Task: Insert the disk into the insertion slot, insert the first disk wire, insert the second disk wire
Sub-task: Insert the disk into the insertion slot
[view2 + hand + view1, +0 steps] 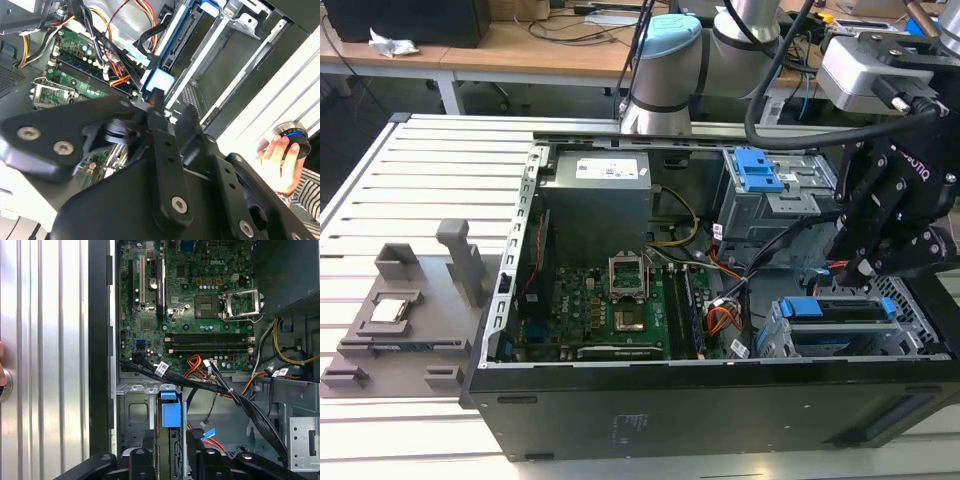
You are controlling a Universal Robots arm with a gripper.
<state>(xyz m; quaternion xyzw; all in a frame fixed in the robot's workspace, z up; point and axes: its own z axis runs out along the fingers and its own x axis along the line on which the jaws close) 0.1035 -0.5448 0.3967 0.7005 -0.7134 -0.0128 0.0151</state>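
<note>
**Claw spread above the disk seated in its bay**

The open computer case (720, 400) lies on the slatted metal worktop (420, 170). At the end of the case on the exterior view's right, the disk (840, 309) stands on edge inside the insertion slot (910, 335). The top bar of its blue carrier is about level with the perforated metal around it.

The claw (865, 266) hangs just over that end of the case, pointing down at the disk. In the first wrist view the claw (171, 442) is spread. One black finger (149, 452) stands to either side of the disk (170, 415), and the blue edge runs up the gap between them. Thin strips of background show between the fingers and the carrier, so no pinch is visible. In the second wrist view the claw (172, 107) sits close behind the carrier's pale blue end (160, 80).

A black cable bundle (220, 385) crosses the case between the motherboard (200, 305) and the slot. Red wires (212, 440) lie loose just beside the disk. The taller grey cage (760, 195) stands apart, farther back. A hand (277, 160) rests on a round knob (292, 137) beyond the case wall.
</note>
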